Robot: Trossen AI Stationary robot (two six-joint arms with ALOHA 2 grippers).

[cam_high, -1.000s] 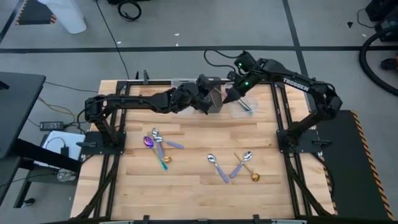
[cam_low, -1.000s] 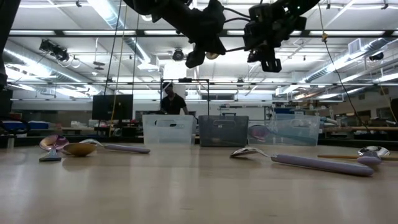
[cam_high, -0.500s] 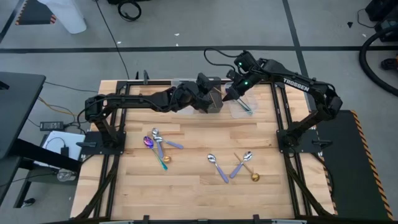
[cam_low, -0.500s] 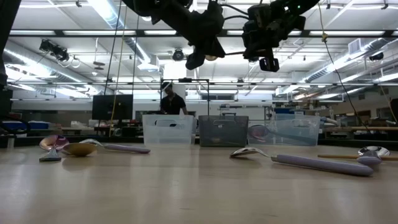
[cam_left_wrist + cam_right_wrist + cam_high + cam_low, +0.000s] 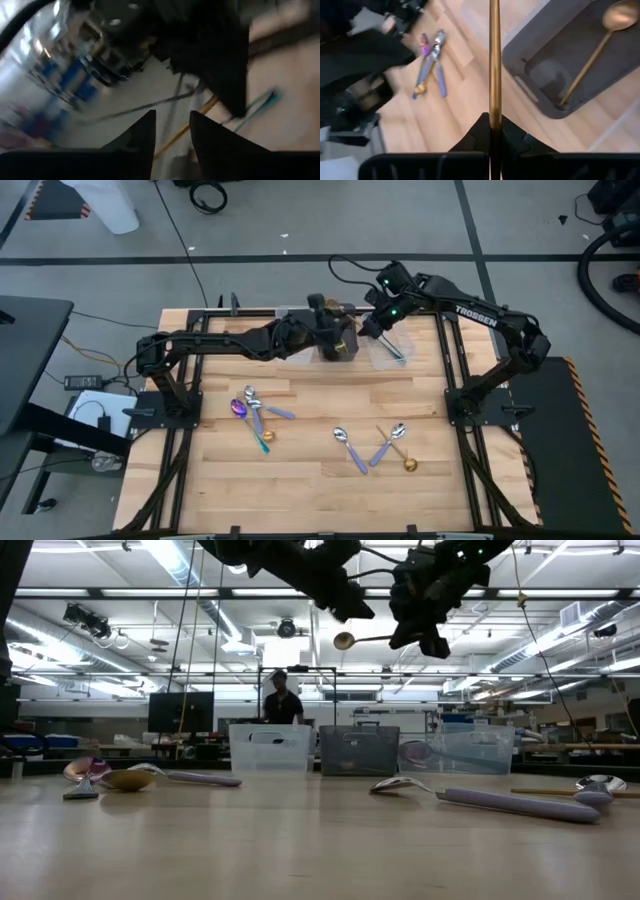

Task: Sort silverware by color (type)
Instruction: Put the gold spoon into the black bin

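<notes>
Right gripper [image 5: 494, 131], top centre of high view, is clamped on a gold spoon [image 5: 494, 60] held level above the dark bin [image 5: 560, 55], prob. to drop it w/ the gold one inside. Left gripper [image 5: 322, 330] beside it: jaws apart, empty. Other spoons [image 5: 255, 412] lie mid-table.

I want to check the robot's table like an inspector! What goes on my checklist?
Surface: pale wooden table, spoons lying on it.
Job's things: slim gold spoon held in the air; second gold spoon inside the dark grey bin; loose spoon cluster and second cluster on the wood.
Also for sorting: clear plastic bins at the far edge.
Grippers: right gripper shut on the slim gold spoon's handle, above the bins; left gripper open beside it.
Cables: black cable on the floor.
Surroundings: a person behind the table.
</notes>
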